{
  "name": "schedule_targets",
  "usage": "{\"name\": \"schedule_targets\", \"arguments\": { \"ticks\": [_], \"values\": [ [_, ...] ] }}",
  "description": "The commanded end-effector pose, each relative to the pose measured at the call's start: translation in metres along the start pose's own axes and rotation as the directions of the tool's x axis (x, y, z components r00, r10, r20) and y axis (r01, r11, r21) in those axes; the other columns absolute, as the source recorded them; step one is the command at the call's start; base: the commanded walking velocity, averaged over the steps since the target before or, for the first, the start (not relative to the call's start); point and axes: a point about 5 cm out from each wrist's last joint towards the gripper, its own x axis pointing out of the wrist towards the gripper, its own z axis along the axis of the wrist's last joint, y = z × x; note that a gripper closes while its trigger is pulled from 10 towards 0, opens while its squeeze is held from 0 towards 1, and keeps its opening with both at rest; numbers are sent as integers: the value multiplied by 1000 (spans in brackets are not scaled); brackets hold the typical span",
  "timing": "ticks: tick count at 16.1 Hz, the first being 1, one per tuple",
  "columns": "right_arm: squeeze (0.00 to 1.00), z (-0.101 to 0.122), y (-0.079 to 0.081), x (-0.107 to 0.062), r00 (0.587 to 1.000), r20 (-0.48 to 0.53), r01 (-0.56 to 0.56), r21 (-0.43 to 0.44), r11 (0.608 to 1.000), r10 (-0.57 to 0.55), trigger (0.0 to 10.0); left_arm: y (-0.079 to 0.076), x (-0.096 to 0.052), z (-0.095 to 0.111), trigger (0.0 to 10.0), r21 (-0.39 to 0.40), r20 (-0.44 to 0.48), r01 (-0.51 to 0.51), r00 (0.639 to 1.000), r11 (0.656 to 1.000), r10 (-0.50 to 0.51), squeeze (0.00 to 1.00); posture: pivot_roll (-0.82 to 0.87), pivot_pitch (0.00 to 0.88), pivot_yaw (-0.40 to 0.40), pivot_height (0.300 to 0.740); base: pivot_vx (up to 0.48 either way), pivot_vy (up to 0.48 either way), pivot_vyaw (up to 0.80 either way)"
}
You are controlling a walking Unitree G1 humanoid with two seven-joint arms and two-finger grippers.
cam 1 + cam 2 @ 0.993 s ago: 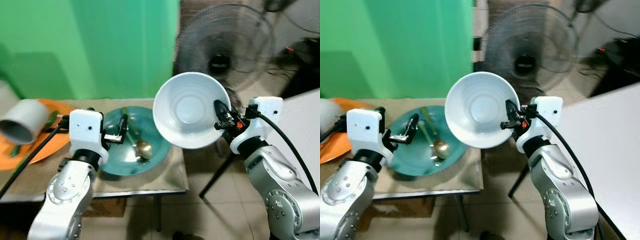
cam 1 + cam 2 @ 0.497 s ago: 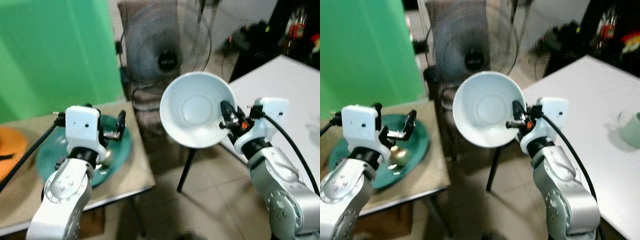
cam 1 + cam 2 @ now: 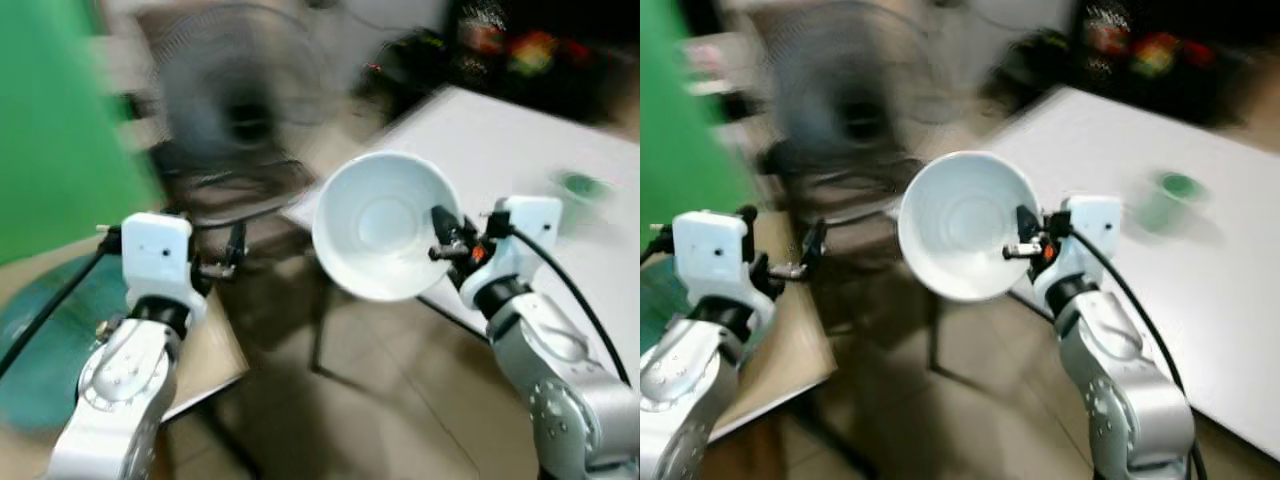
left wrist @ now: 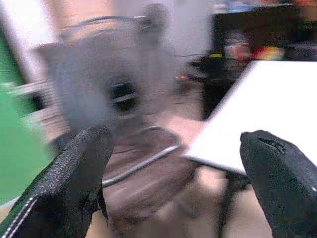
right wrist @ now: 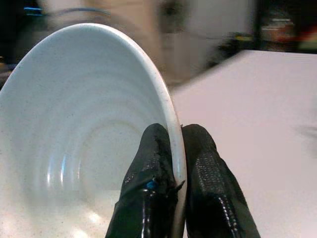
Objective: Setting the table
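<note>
Your right tool pinches the rim of the round white ceramic bowl — held tilted in the air, off the white tabletop's near edge. Your left tool hangs spread wide, empty — beside the blurred grey standing fan.

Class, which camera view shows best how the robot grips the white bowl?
The right wrist view: the right gripper pinches the white bowl at its rim, one finger inside, one outside. The eye views show the whole bowl tilted toward the camera, the grip small and blurred.
</note>
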Motion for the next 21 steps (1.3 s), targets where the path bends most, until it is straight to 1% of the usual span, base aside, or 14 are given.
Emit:
{"name": "schedule_targets", "arguments": {
  "ticks": [1, 5, 6, 9, 12, 14, 18, 21],
  "values": [
    [0, 5, 0, 0, 1000, 15, 0, 17, 1000, -1, 10000, 3, -2, -1, 10000, 6, -9, -2, 1000, 1000, 2, 0, 0, 0, 23, 740, 0, 0, -800],
    [0, 4, -8, 1, 998, 2, 64, 33, 997, -64, 10000, 3, -1, 0, 10000, 7, -4, 3, 1000, 1000, -3, 0, -7, 0, 28, 740, 0, 0, -800],
    [0, 4, -11, 2, 996, -7, 88, 56, 995, -88, 10000, 3, 0, 0, 10000, 4, -3, 3, 1000, 1000, -3, 0, -10, 0, 30, 740, 0, 0, -800],
    [0, 3, -14, 4, 993, -30, 114, 103, 988, -112, 10000, 4, 1, 0, 10000, 4, -6, 4, 1000, 1000, -4, 0, -12, 0, 31, 740, 0, 0, -800],
    [0, 2, -16, 6, 992, -43, 127, 110, 986, -122, 10000, 5, 1, -2, 10000, 0, -5, -1, 1000, 1000, 1, 0, -11, 0, 26, 740, 0, 0, -800],
    [0, 4, -15, 8, 994, -52, 104, 109, 989, -99, 10000, 8, 1, -5, 10000, -6, -15, -18, 1000, 1000, 18, 0, -13, 0, 23, 740, 122, 0, -616],
    [0, 7, -6, 13, 999, -52, 21, 116, 993, -15, 10000, 13, 0, -7, 10000, -19, -20, -39, 999, 999, 39, 0, -14, 0, 12, 740, 299, 0, 0],
    [0, 7, -4, 16, 998, -56, -8, 125, 992, 15, 10000, 15, -1, -8, 10000, -22, -23, -41, 999, 999, 40, 0, -13, 0, 7, 740, 378, 0, 0]
  ]
}}
